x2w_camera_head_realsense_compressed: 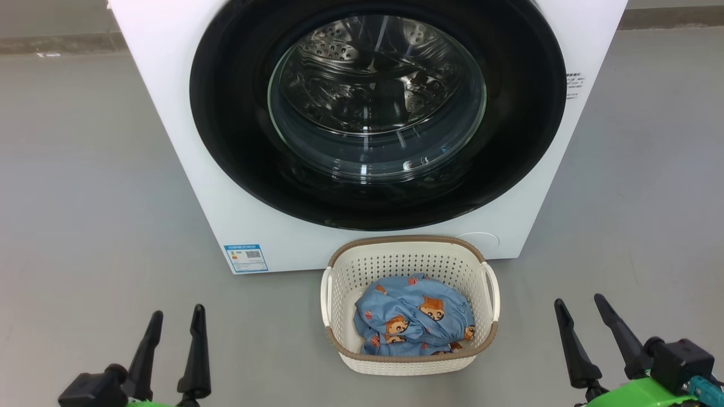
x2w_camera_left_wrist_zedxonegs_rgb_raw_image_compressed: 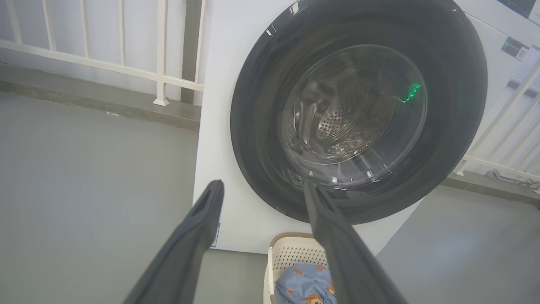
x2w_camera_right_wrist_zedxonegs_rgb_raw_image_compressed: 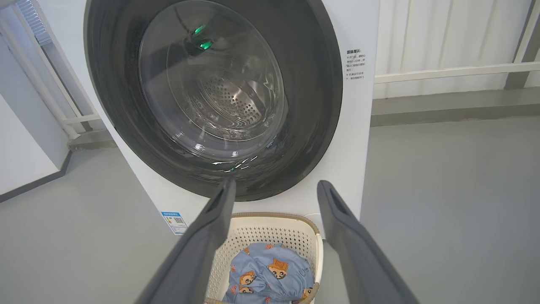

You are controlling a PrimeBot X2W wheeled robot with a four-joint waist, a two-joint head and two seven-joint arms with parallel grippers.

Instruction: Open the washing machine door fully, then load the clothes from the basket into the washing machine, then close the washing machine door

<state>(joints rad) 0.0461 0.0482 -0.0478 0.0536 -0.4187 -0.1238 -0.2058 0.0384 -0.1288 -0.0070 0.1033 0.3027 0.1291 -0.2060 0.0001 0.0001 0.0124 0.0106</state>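
Washing machine door (x2w_camera_head_realsense_compressed: 378, 113) shut upper centre, clothes (x2w_camera_head_realsense_compressed: 414, 322) in basket (x2w_camera_head_realsense_compressed: 339, 271) below, left gripper (x2w_camera_head_realsense_compressed: 175, 319) lower left and right gripper (x2w_camera_head_realsense_compressed: 580, 305) lower right both spread, empty

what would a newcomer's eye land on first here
The big glossy black washing machine door, shut, with the steel drum visible through its glass, dominates the upper middle of the head view. Just below it on the grey floor sits the cream basket holding the blue cartoon-print clothes. The left gripper and right gripper stand open at the bottom corners.
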